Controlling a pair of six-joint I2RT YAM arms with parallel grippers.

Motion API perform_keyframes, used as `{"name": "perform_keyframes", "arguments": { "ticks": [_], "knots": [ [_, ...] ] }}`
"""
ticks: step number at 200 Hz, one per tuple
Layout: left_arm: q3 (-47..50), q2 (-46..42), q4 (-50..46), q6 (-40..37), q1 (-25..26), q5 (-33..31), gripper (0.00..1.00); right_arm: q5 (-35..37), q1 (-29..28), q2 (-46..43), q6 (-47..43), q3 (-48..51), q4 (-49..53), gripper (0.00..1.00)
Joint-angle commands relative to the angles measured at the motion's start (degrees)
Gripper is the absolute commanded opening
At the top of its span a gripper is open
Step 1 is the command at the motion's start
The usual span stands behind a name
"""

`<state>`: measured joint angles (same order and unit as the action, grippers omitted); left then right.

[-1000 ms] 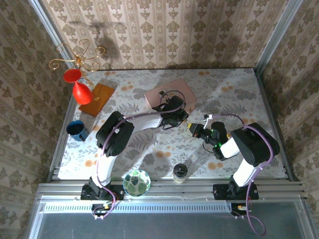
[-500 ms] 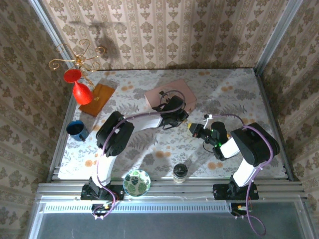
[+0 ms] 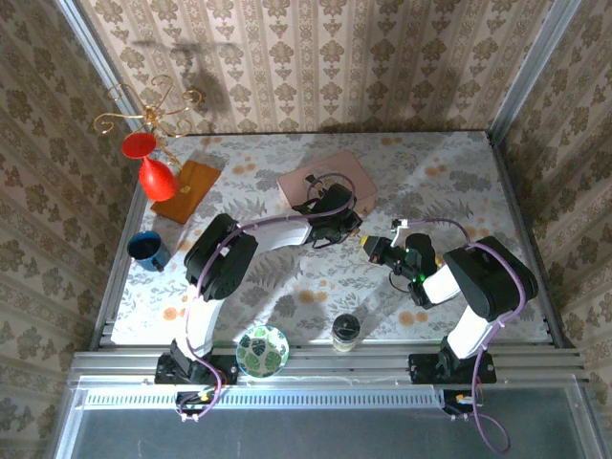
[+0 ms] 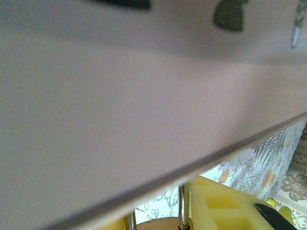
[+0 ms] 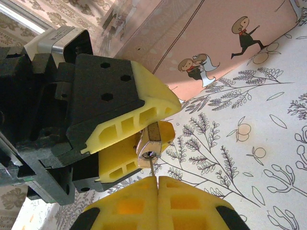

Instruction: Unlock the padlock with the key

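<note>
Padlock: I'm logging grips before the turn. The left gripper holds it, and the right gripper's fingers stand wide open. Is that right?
Not quite. The right gripper is shut on the key, as the right wrist view shows. The left gripper does hold the padlock.

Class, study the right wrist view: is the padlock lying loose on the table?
No, the padlock sits pinched in the left gripper, not loose on the table.

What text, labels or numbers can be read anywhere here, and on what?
None readable.
The pink box carries cartoon figures, with no lettering in view.
The padlock and key show no legible stamp.
The jar is too small to read any label.
</note>
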<state>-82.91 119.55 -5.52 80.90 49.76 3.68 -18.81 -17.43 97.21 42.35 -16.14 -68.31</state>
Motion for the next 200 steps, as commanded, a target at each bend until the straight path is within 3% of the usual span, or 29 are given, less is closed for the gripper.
{"name": "perform_keyframes", "arguments": {
  "ticks": [1, 200],
  "knots": [
    [-1.60, -0.37, 4.76, 1.01, 0.33, 2.14, 0.00, 1.85, -0.37, -1.38, -0.34, -0.46, -1.46, 0.00],
    [-1.64, 0.34, 4.91, 1.90, 0.38, 2.91, 0.00, 2.89, -0.98, -4.00, -2.06, -0.73, 1.69, 0.00]
  ]
}}
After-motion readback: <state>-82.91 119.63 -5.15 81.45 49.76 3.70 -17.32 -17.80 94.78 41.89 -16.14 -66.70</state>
